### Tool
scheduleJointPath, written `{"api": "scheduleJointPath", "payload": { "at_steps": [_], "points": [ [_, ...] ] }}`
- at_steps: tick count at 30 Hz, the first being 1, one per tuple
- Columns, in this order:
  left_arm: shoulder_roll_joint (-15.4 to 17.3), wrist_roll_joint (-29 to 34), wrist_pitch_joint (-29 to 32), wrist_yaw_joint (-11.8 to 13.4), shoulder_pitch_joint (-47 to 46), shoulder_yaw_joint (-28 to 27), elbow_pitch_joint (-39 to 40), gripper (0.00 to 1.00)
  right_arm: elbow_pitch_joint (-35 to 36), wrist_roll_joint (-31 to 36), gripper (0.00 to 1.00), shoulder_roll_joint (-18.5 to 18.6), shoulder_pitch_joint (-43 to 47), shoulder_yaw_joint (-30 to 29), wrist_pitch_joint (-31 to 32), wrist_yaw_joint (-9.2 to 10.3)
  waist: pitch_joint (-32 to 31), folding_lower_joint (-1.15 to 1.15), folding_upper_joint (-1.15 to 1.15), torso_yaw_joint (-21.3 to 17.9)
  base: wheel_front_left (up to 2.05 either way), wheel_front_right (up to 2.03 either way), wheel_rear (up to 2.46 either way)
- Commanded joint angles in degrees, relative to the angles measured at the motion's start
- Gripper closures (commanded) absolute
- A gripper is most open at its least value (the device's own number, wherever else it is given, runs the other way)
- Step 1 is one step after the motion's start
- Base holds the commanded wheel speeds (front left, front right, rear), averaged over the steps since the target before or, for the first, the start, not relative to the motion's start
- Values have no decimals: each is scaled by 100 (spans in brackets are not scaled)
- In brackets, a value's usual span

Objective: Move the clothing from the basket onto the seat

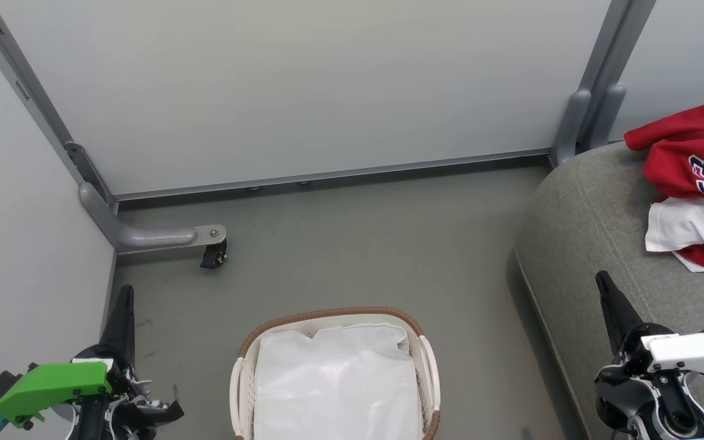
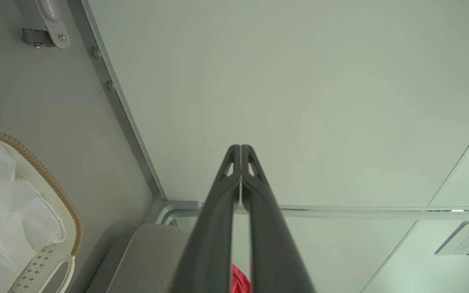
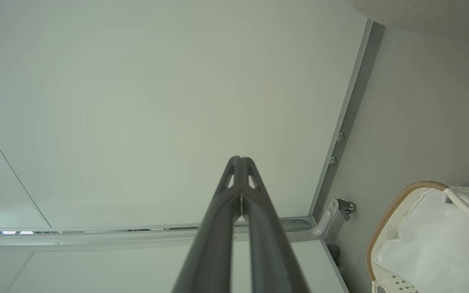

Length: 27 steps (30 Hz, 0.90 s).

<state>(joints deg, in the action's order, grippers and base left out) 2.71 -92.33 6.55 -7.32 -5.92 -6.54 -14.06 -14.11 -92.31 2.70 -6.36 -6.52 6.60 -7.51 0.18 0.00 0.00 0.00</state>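
Note:
The red clothing (image 1: 697, 165) with white trim and a number print lies bunched on the grey seat (image 1: 578, 244) at the right edge; a bit of it shows in the left wrist view, beyond my left fingers. The white basket (image 1: 248, 360) with brown woven rim stands on the floor at bottom centre, holding just its white liner (image 1: 337, 385). My left gripper (image 1: 124, 293) is shut at lower left, left of the basket. My right gripper (image 1: 602, 280) is shut at lower right, over the seat's front part. Both wrist views show fingers pressed together, left gripper (image 2: 240, 147), right gripper (image 3: 239, 158), holding nothing.
Pale partition panels (image 1: 303, 85) enclose the floor on the far and left sides. A grey metal foot with a black caster (image 1: 212, 253) juts onto the floor at the left. The basket rim (image 2: 55, 187) and seat corner (image 2: 153, 252) appear in the left wrist view.

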Motion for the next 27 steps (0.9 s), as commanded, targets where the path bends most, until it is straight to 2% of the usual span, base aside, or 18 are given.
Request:
{"api": "scheduleJointPath", "payload": {
  "at_steps": [1, 27],
  "points": [
    [31, -17, 17, -34, -62, -12, 10, 100, 26, -20, 100, 34, 32, -12, 9, 4, 0, 0, 0, 0, 0, 0, 0],
    [31, -18, 16, -34, -62, -12, 11, 100, 26, -20, 100, 34, 32, -11, 8, 4, 0, 0, 0, 0, 0, 0, 0]
  ]
}}
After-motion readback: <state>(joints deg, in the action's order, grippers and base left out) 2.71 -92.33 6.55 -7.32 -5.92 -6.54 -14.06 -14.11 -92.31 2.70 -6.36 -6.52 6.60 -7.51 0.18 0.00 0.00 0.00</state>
